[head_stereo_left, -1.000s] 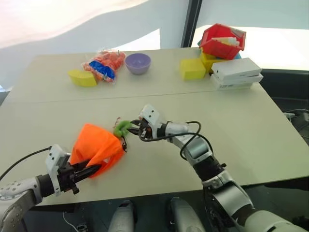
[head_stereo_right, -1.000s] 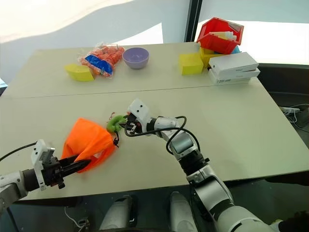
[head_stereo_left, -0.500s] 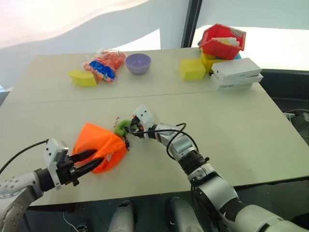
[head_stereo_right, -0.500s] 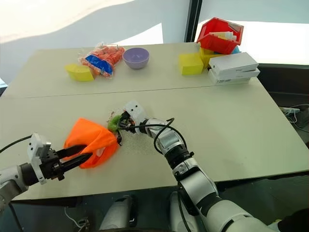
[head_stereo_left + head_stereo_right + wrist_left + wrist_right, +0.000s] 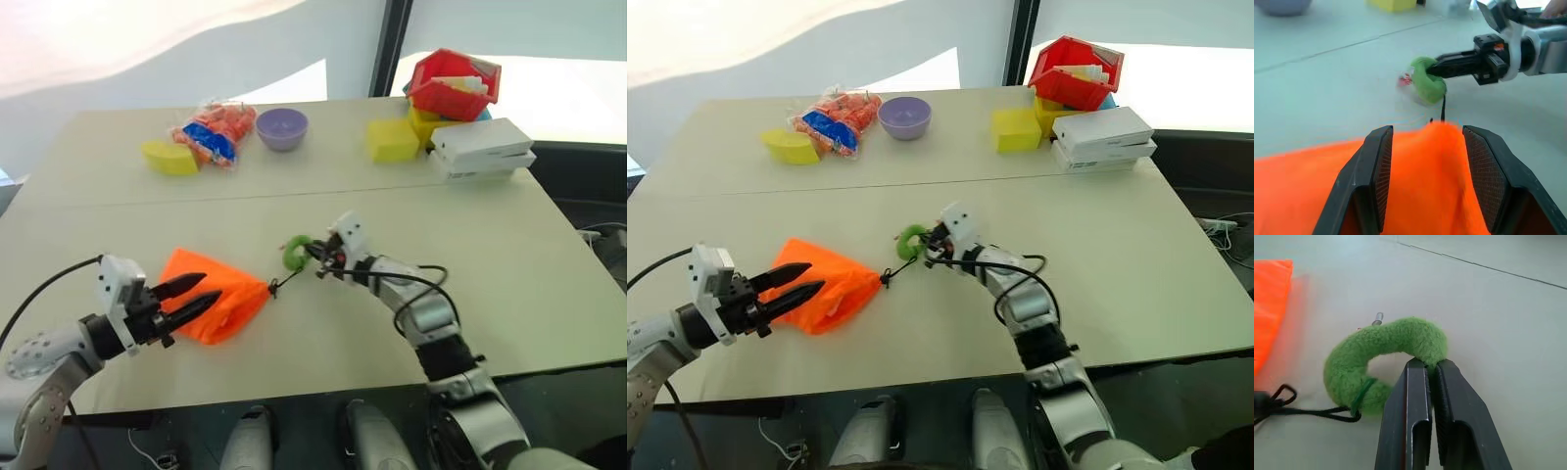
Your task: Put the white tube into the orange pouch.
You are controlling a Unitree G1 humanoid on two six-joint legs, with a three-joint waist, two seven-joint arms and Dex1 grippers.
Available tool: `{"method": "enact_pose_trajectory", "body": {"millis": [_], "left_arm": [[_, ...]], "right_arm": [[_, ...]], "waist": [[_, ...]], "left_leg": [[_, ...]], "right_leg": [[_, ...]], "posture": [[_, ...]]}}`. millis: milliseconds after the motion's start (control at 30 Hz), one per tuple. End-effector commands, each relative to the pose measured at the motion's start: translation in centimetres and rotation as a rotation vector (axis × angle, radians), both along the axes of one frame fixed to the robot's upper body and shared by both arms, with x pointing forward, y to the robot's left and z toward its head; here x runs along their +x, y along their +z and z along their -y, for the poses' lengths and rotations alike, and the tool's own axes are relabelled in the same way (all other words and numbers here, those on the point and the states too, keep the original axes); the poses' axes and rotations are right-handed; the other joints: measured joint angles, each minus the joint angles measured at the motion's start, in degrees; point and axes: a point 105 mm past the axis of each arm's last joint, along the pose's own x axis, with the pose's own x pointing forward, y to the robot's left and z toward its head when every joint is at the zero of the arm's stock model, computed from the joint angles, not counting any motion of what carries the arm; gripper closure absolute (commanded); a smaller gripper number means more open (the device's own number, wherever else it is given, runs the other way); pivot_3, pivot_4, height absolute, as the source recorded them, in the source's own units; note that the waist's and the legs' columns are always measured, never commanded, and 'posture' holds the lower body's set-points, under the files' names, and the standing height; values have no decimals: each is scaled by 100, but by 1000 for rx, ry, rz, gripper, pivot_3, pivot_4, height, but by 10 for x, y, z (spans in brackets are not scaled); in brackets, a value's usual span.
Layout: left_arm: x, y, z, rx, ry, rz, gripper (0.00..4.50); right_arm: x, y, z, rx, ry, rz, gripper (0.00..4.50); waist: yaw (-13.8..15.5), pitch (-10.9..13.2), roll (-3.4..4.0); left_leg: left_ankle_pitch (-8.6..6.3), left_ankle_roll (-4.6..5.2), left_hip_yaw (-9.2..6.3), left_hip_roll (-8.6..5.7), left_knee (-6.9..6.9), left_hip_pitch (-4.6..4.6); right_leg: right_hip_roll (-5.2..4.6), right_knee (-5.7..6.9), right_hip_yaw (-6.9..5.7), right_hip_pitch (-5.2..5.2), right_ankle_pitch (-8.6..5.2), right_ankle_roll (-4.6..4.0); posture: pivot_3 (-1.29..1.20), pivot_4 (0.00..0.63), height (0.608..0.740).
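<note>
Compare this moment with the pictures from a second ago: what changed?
The right tool shut on the green ring and pulled it to the robot's right, drawing the cord out from the orange pouch, which went from a raised cone to a flatter shape. The left tool rose a little, fingers opening wider at the pouch. The bowl, boxes and bin stayed put.

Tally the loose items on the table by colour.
Orange: 2, pouch, bag of snacks
Yellow: 3, wedge, block, block under the bin
Green: 1, ring
Purple: 1, bowl
Red: 1, bin
White: 2, boxes
Total: 10
</note>
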Motion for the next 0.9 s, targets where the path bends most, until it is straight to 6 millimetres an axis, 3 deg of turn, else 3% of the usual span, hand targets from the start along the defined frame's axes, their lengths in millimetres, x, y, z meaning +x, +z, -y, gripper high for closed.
{"method": "enact_pose_trajectory", "body": {"millis": [33, 233, 333, 400, 433, 733, 900], "left_arm": [[7, 23, -6, -51, 0, 32, 2132], [17, 26, -2, -45, -104, -32, 2132], [26, 19, 3, 25, -150, -35, 1275], [36, 16, 8, 74, -168, -12, 327], [40, 14, 12, 85, -188, -6, 77], [76, -9, 40, 155, -353, 2, 77], [98, -7, 38, 129, -333, 6, 77]], "right_arm": [[-22, 32, 12, 78, 34, 75, 4466], [-34, 38, 23, 93, 31, 80, 4466], [-33, 40, 25, 98, 25, 85, 4500], [-33, 41, 25, 99, 22, 87, 4500], [-32, 41, 26, 99, 21, 88, 4500], [-29, 48, 24, 106, 21, 122, 4500], [-24, 59, 31, 146, -29, 149, 4500]], "waist": [[-9, -1, -1], [-11, 0, -1], [10, 0, -1], [28, 0, -2], [34, 1, -3], [29, 2, -4], [20, 2, -6]], "left_leg": [[0, 0, 0, 1, 1, 2], [0, 0, 2, 2, 1, 9], [0, 0, 2, 1, 3, 7], [0, 0, 3, -4, 3, 5], [0, 0, 3, -5, 4, 5], [1, 1, 6, -5, 6, 2], [1, 2, 4, -4, 8, 1]], "right_leg": [[1, 4, 0, 0, -1, 1], [8, 7, 5, 0, -1, 0], [7, 5, 6, 1, -2, -1], [2, 4, 6, 2, -2, 0], [1, 2, 6, 3, -2, 0], [4, 3, 6, 2, 0, 5], [7, 4, 6, 2, 8, 24]], "posture": [[0, 150, 740], [0, 150, 740], [0, 150, 740], [0, 150, 740], [0, 150, 740], [0, 150, 740], [0, 150, 740]]}}
